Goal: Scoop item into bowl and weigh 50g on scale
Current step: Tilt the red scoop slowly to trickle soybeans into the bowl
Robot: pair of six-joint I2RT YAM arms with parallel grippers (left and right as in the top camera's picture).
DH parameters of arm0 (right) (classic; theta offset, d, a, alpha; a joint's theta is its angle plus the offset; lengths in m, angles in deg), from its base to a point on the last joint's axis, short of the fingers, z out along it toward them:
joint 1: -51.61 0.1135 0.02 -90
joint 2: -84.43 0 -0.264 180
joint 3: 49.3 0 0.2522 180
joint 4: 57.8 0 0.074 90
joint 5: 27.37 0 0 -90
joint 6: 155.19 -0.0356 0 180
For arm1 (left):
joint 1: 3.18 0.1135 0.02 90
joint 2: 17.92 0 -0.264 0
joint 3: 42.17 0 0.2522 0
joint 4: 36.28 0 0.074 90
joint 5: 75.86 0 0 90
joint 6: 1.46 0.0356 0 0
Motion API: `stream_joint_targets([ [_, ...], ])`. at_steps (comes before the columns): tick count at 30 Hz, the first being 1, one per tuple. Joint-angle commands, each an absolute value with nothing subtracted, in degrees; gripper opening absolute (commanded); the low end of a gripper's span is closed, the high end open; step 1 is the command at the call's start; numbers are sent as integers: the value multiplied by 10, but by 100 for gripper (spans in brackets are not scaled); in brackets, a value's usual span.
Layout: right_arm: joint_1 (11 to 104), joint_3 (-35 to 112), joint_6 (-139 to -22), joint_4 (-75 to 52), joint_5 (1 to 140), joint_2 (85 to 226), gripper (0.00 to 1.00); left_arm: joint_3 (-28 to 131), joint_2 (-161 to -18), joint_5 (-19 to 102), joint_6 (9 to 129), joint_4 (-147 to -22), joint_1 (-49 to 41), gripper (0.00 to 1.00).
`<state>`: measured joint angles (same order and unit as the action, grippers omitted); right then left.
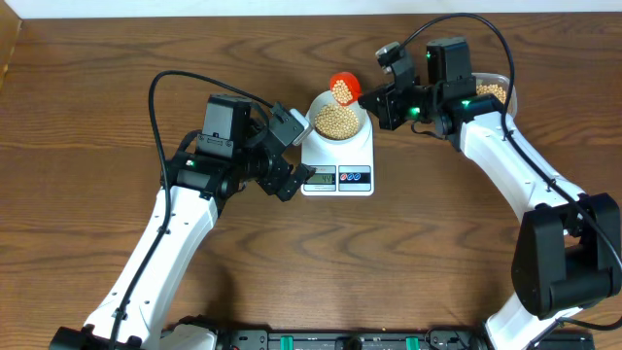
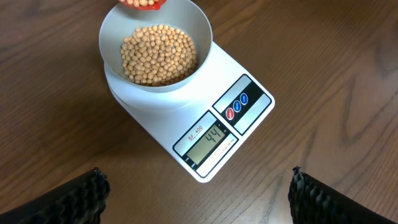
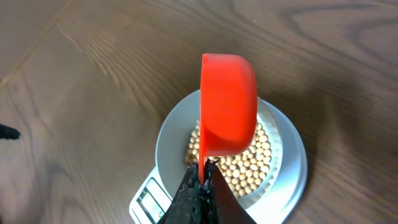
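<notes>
The right gripper (image 3: 204,177), clamped on a red scoop (image 3: 228,106), tips beans (image 2: 158,55) into the bowl (image 2: 202,37) on the scale (image 2: 186,115), whose display (image 2: 211,140) reads 44. The left gripper (image 1: 292,154) hangs wide open and empty beside the scale. The next move likely calls for trickling in just a few more beans.

Scale (image 2: 205,93): white, rectangular, flat on the desk (image 2: 323,56). In the overhead view its display (image 2: 212,138) end faces 6 o'clock. The display reads 44, with a red and two blue buttons (image 2: 237,106) beside it.
Bowl (image 2: 202,28): small, round, white, upright on the scale's platform at the 12 o'clock end.
Soybeans (image 2: 158,55): tan-yellow, heaped in the bowl's bottom, below the rim.
</notes>
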<state>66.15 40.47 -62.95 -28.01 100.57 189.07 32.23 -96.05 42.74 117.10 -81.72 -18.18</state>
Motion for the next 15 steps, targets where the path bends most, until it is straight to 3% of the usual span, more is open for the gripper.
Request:
stream_joint_targets([
  [1,663,404,-572,-271,1002,1896,1,318,-961,431,1176,-817,-182,95],
  [15,663,404,-544,-263,986,1896,1,318,-961,431,1177,-817,-182,95],
])
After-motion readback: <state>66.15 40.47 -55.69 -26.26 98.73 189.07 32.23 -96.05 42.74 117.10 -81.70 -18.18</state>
